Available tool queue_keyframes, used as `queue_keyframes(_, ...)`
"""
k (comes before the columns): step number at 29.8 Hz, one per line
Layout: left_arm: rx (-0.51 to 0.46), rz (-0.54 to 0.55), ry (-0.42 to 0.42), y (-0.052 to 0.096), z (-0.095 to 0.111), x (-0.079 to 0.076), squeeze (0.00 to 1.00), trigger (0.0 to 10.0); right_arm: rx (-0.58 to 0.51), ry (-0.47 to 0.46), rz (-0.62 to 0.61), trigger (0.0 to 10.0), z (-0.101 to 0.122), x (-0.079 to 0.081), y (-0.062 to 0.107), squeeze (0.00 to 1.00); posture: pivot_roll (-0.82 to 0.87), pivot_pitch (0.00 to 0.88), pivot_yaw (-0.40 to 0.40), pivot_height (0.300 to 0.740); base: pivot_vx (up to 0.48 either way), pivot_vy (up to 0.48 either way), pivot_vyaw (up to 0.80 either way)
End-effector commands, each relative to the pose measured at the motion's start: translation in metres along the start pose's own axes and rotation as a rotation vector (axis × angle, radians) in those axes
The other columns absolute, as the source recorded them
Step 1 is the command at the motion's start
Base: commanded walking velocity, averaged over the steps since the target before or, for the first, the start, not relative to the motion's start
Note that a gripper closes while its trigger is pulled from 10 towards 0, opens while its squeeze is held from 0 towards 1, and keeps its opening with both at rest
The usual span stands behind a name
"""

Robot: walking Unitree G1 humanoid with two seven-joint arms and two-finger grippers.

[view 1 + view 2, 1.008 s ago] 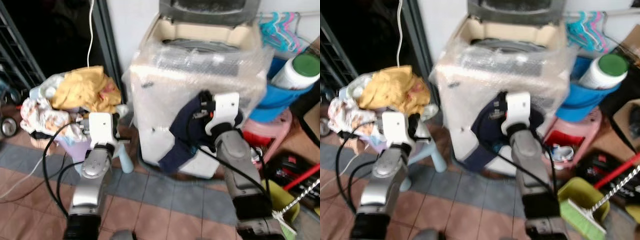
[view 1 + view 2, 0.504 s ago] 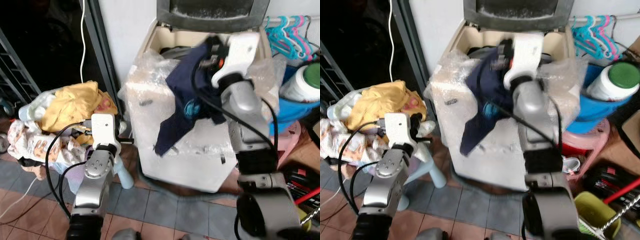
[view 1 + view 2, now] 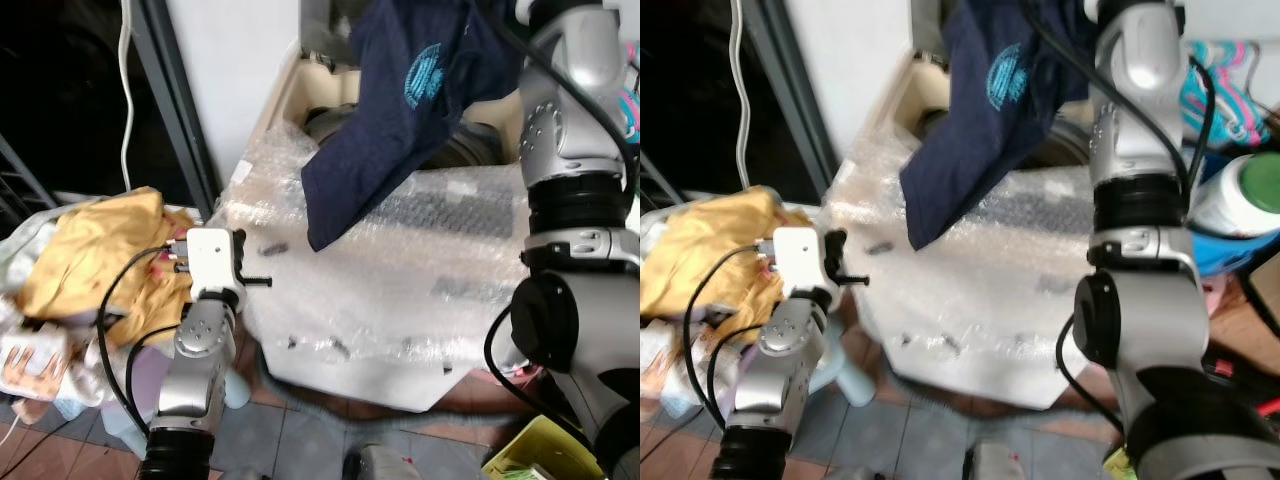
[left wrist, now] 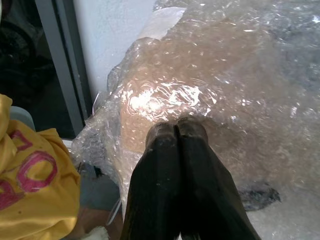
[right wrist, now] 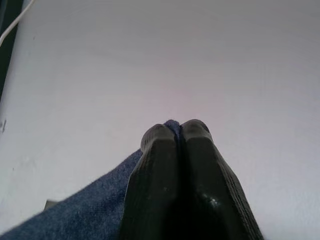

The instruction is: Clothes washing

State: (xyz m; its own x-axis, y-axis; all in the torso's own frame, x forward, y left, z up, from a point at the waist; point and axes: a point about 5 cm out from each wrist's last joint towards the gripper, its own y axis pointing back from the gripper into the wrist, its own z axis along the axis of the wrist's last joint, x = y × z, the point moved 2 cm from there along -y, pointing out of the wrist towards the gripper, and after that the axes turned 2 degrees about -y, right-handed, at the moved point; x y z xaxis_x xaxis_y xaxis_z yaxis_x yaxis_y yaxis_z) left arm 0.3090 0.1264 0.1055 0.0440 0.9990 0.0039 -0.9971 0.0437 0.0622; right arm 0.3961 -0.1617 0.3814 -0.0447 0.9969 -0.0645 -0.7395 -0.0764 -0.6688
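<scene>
we hold navy shirt [image 3: 400, 110] pinched in right hand [image 5: 176, 131], hanging lengthwise above washer [image 3: 400, 250] open tub, drum directly below. left hand [image 4: 176, 131] pressed together, idle beside washer's left edge.

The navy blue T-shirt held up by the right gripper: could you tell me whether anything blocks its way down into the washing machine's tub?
Nothing visible does. The navy blue T-shirt hangs from the right gripper above the bubble-wrapped white washing machine, whose dark tub opening lies uncovered directly behind and below the shirt.
</scene>
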Motion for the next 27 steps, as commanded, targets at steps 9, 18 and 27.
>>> queue_keyframes(9, 0.028, 0.035, -0.002, 0.003, -0.006, 0.009, 0.00, 10.0, 0.353, 0.010, 0.187, 10.0, -0.094, 0.042, 0.077, 1.00, -0.06, 0.000, 0.006, 0.740, 0.000, 0.000, 0.00)
queue_keyframes(18, 0.060, 0.118, -0.016, 0.001, -0.009, 0.016, 0.00, 10.0, 0.296, 0.012, 0.247, 10.0, -0.084, 0.047, 0.112, 1.00, -0.07, 0.000, 0.005, 0.740, 0.000, 0.000, 0.00)
queue_keyframes(27, 0.066, 0.141, -0.013, 0.002, -0.008, 0.018, 0.00, 10.0, 0.375, -0.135, 0.278, 10.0, -0.086, 0.073, 0.157, 1.00, -0.07, 0.000, 0.006, 0.740, 0.000, 0.053, 0.00)
